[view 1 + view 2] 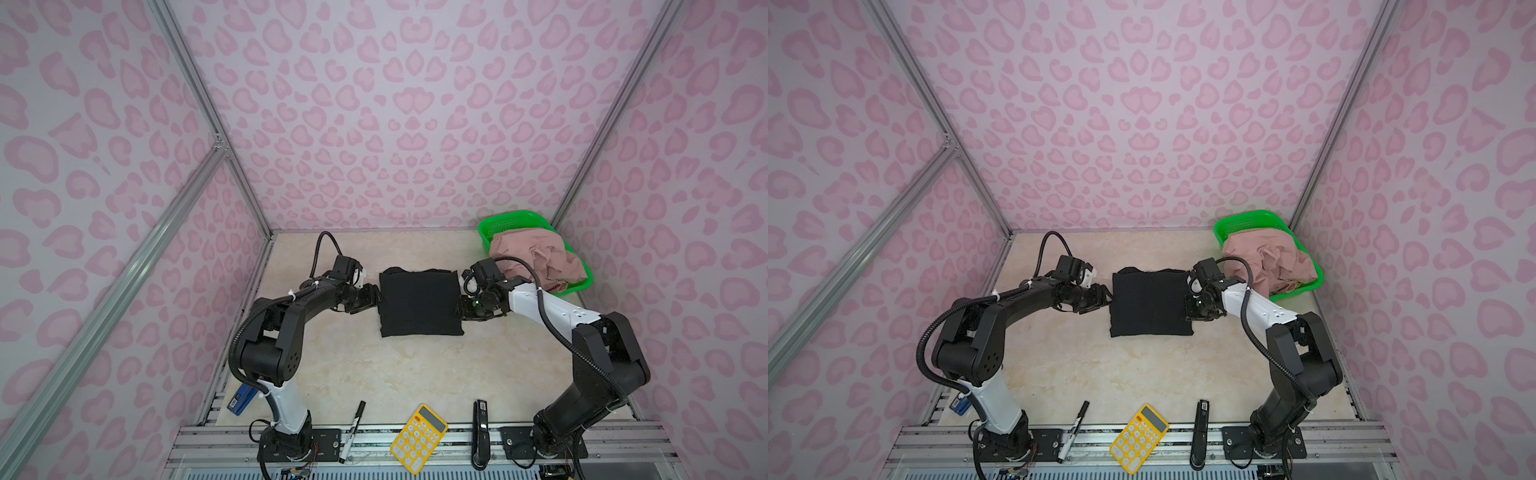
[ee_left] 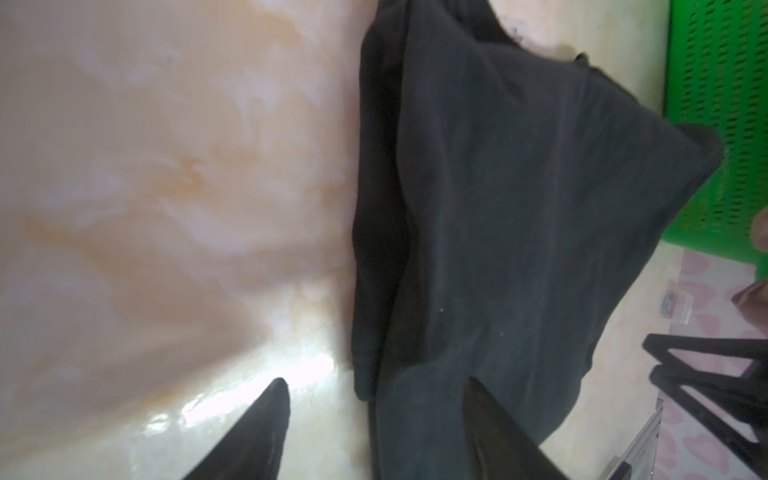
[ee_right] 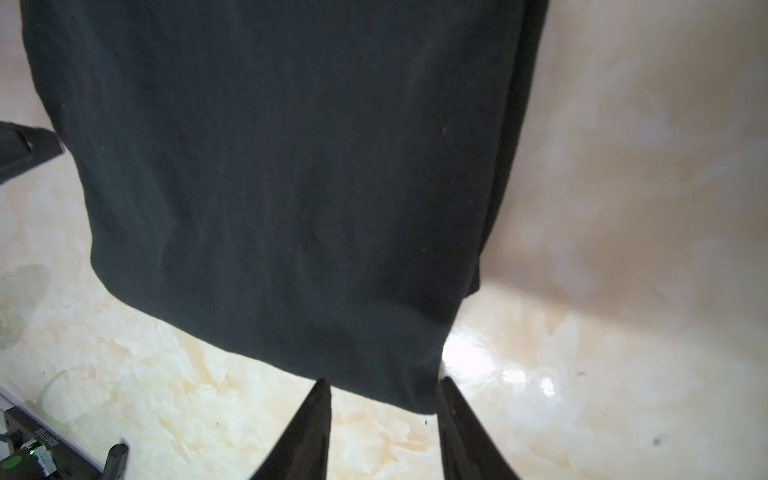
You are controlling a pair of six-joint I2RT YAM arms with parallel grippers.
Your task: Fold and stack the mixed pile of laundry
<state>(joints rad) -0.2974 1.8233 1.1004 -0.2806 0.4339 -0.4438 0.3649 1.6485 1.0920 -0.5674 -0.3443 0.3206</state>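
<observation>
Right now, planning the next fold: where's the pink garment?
In both top views the pink garment lies heaped in the green basket at the far right corner of the table.

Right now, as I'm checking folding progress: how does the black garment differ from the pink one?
The black garment is folded into a flat, neat square; the pink garment is a crumpled heap. The black garment lies on the table; the pink garment sits in the green basket. Both are plain-coloured soft cloth.
</observation>
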